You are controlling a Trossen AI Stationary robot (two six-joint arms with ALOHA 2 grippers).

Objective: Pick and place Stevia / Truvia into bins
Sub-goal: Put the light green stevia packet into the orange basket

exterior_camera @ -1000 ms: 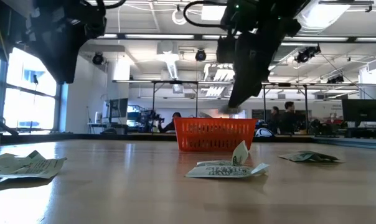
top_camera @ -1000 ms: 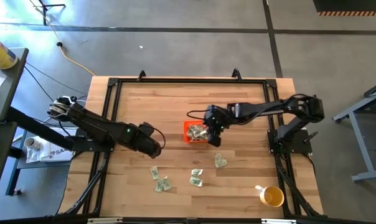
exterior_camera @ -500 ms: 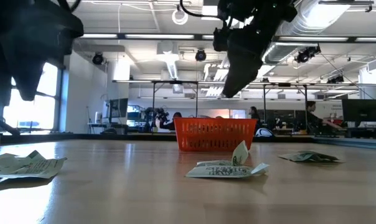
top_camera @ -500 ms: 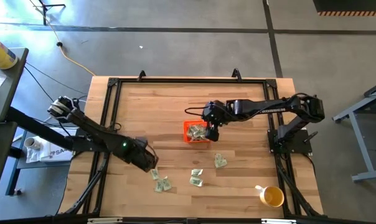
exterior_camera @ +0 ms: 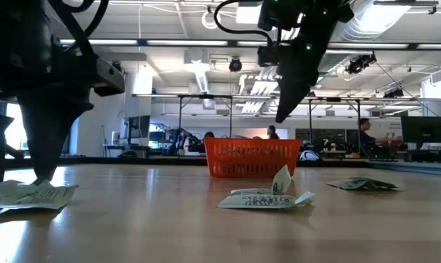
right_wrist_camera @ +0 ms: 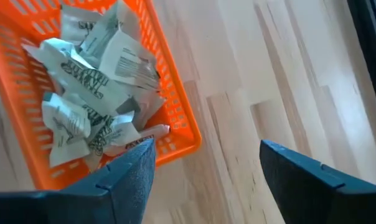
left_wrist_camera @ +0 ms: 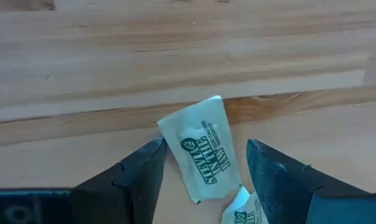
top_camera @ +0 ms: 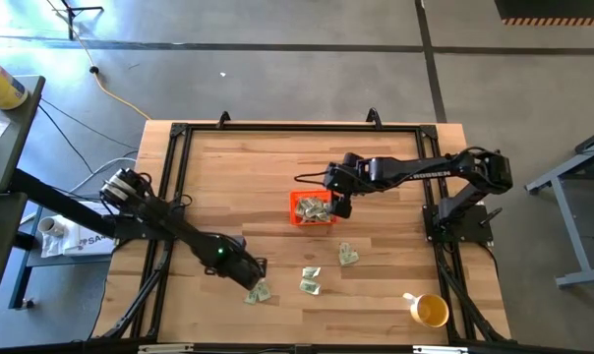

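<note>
Packets first: a heap of Stevia packets [right_wrist_camera: 94,93] sits inside the orange bin [top_camera: 311,208], crumpled and piled near the rim. More lie loose on the table [top_camera: 238,167]: one just on the near side of the bin [top_camera: 348,255], two further toward the table's front edge from the bin [top_camera: 310,281], and a small cluster [top_camera: 259,292] well off to the bin's left-front. In the left wrist view one packet [left_wrist_camera: 203,146] lies flat on the wood, lettering up, with a second [left_wrist_camera: 241,208] peeking in beside it.

Over that cluster, the left claw [left_wrist_camera: 203,171] is down low with its fingers spread wide, one on each side of the flat packet, nothing gripped yet. At the bin, the right claw [right_wrist_camera: 203,165] hangs above the bin's right edge, fingers also wide apart and empty, the pile of packets just beneath it.

Now the risks. That packet is thin and flat on the table; if the left claw closes too high, I'd expect the fingers to slide over the paper and come up empty. The neighbouring packet is so close it could get dragged along or pinched too. And at the bin, the heap looks full enough that a drop near the wall might spill over, or a low pass might nudge the light bin itself.
</note>
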